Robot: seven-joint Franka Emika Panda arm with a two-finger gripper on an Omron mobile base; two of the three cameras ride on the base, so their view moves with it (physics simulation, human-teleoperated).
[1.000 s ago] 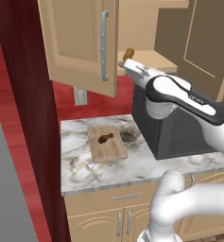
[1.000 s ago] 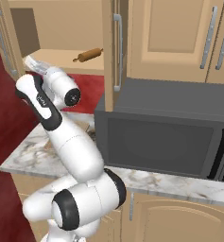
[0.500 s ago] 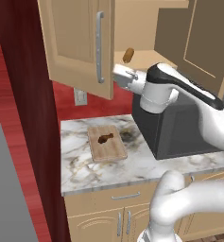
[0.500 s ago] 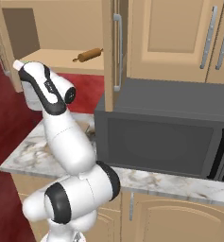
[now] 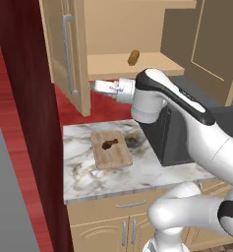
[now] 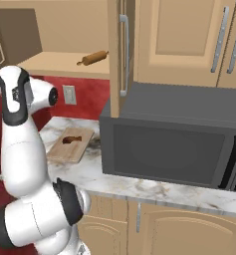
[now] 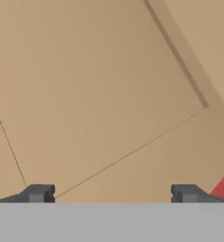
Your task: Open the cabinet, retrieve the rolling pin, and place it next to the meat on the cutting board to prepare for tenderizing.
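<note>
Tool swung left, jaws wide, nothing held.
Since the earlier frame the tool (image 5: 94, 87) has turned from the shelf toward the open left door (image 5: 64, 49) of the cabinet (image 6: 64, 64); the door shifted too. Near: marbled surface (image 5: 88, 177), grained cutting board (image 5: 111, 149) bearing dark meat (image 5: 109, 144), open room around it. Far: rolling pin (image 6: 93, 58), slim wooden cylinder, lies alone on the shelf.

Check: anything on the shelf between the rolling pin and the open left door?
Nothing. In the left base view the tan shelf is bare from the rolling pin across to the open door.
</note>
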